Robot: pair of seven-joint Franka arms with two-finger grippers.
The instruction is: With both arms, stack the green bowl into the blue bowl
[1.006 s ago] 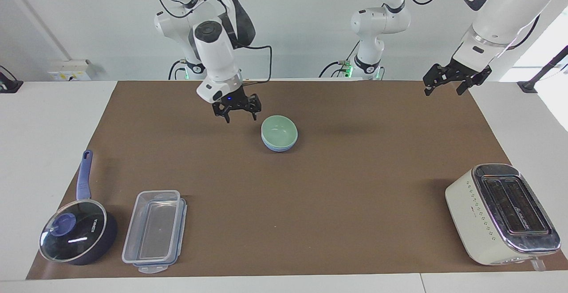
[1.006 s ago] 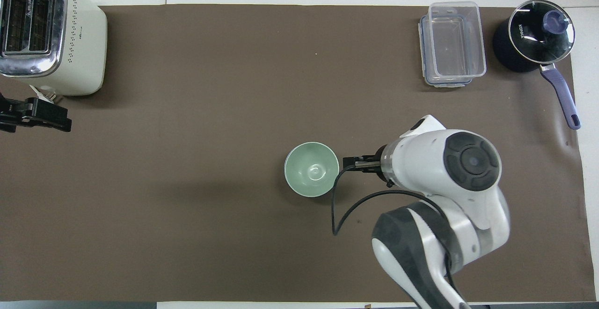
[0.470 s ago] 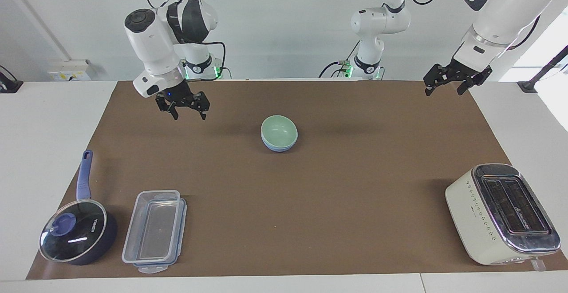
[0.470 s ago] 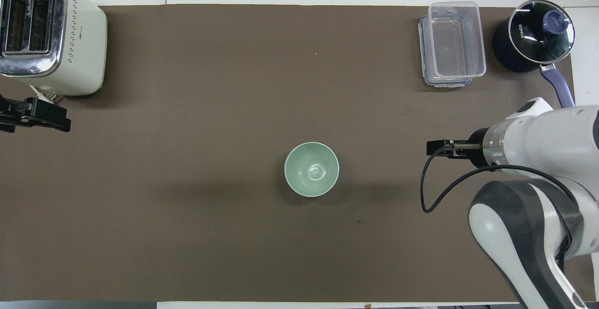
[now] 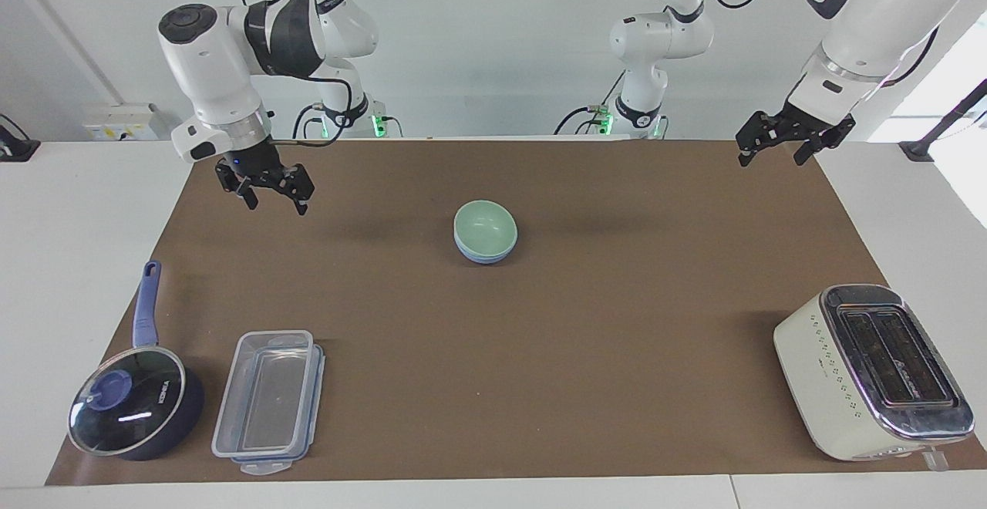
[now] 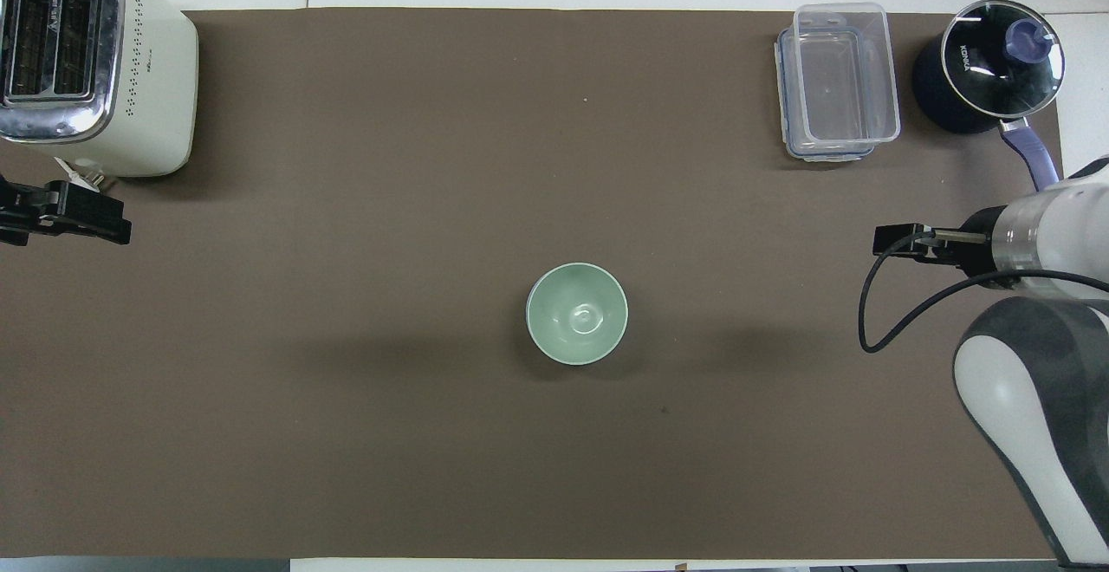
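The pale green bowl (image 5: 484,225) sits nested in the light blue bowl (image 5: 484,257) in the middle of the brown mat. Only a thin blue rim shows under it. From overhead the green bowl (image 6: 577,313) hides the blue one entirely. My right gripper (image 5: 276,204) hangs open and empty over the mat toward the right arm's end of the table, well apart from the bowls; overhead, the right gripper (image 6: 897,238) pokes out from the white wrist. My left gripper (image 5: 769,159) waits open and empty over the mat's corner at the left arm's end, and overhead that left gripper (image 6: 65,217) shows beside the toaster.
A cream toaster (image 5: 871,370) stands at the left arm's end, farther from the robots than the bowls. A clear lidded container (image 5: 270,401) and a dark blue saucepan (image 5: 135,409) with a glass lid sit at the right arm's end. The brown mat (image 5: 617,324) covers the table.
My right gripper has drawn away from beside the bowls toward the right arm's end of the table, staying open. The bowls and the left arm have not moved.
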